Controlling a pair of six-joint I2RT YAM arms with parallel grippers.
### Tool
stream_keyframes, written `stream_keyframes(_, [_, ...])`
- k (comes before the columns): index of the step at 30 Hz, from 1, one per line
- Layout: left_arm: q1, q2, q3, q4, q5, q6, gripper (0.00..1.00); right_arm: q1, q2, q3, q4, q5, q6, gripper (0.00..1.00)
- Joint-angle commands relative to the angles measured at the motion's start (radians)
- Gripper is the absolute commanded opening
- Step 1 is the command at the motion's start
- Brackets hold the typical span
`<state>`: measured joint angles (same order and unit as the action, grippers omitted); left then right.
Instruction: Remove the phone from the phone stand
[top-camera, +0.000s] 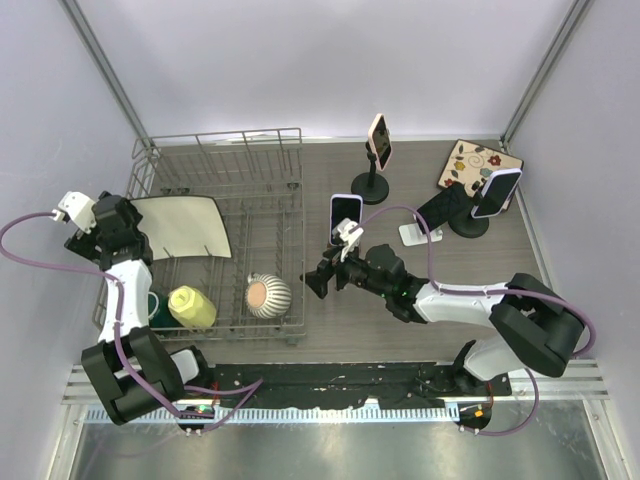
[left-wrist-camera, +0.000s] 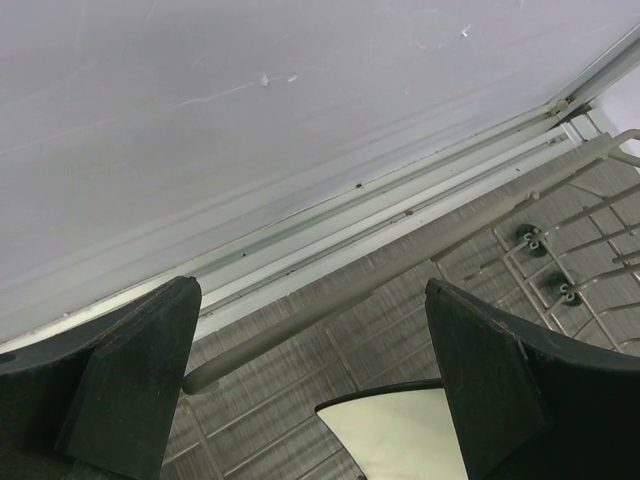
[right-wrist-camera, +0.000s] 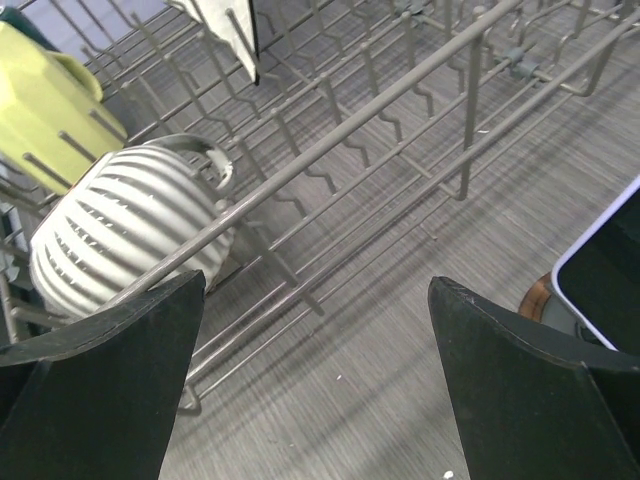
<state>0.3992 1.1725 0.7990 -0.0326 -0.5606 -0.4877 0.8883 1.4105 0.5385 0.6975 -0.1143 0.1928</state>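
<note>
The right tool (right-wrist-camera: 315, 385) is shown wide open and empty, low over the worktop (top-camera: 350, 332) beside the dish rack (top-camera: 225, 135), with its two dark fingers spread far apart. The phone (top-camera: 345, 214) nearest it stands upright close by, on the side away from the rack. It is propped on its phone stand (right-wrist-camera: 534, 298), of which only a brown edge is seen.

For a sound grasp, the tool should probably be turned toward the phone and closed across its narrow edges. The phone should then be lifted straight up so the stand is not tipped.

The phone is a thin slab of glossy dark glass rimmed in white, likely slippery. The rack is made of thin grey wire, and a ribbed white mug (right-wrist-camera: 120, 230) lies inside it. The worktop is matt grey wood-grain.

The left tool (left-wrist-camera: 310, 385) is likewise open and empty, over a white plate (left-wrist-camera: 400, 435).
</note>
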Motion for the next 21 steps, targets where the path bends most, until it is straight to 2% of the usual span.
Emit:
stream_keyframes(1, [0.003,0.012,0.017,0.109,0.064,0.0,1.0,0.009,0.011,0.029,0.146,0.094,-0.004,0.99])
stream_keyframes(21, [0.0,0.153,0.129,0.154,0.168,-0.055,1.0,0.009,0.162,0.244,0.045,0.343,-0.187,1.0])
